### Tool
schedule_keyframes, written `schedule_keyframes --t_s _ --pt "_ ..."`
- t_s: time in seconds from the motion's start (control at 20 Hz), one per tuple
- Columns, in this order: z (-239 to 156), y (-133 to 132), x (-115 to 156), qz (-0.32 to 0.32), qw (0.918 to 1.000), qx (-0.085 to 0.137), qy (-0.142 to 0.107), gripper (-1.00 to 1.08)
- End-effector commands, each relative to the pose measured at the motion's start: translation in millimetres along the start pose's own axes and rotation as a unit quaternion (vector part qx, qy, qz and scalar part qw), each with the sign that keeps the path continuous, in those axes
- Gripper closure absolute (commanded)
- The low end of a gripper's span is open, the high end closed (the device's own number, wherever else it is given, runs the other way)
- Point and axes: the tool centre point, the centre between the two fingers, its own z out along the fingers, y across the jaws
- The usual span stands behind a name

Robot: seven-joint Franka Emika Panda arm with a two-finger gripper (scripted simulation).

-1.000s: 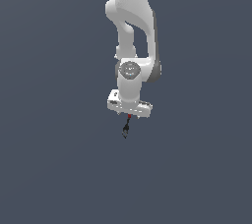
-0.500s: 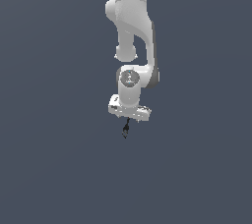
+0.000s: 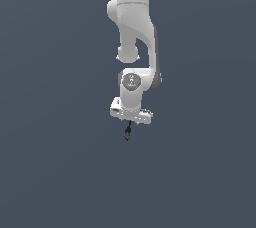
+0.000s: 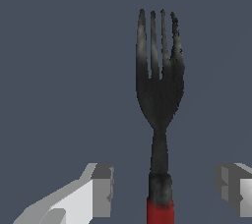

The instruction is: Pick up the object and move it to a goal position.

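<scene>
A fork [image 4: 159, 100] with dark tines and a red handle is seen between the fingers [image 4: 101, 191] of the pincer [image 3: 130, 122], which stand apart from it. In the exterior view it appears just below the pincer, though contact cannot be judged.

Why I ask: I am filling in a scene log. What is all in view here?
fork: 1, black tines and neck, red handle, lying between the tool's fingers with a gap on each side; just below the tool in the exterior view.
ground: 1, plain grey-blue, filling the background of both views.
arm: 1, white, reaching down from the top edge of the exterior view.
tool: 1, white with grey fingers, open, straddling the fork's handle end.
</scene>
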Motion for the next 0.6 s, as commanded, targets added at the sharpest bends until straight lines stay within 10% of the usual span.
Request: schedule_keyframes --t_s 0.0,0.55 --pt "3.4 -0.7 0.9 -0.001 1.0000 0.000 0.000 1.08" --pt "-9.2 -6.7 -2.7 0.000 1.0000 0.000 0.000 1.08"
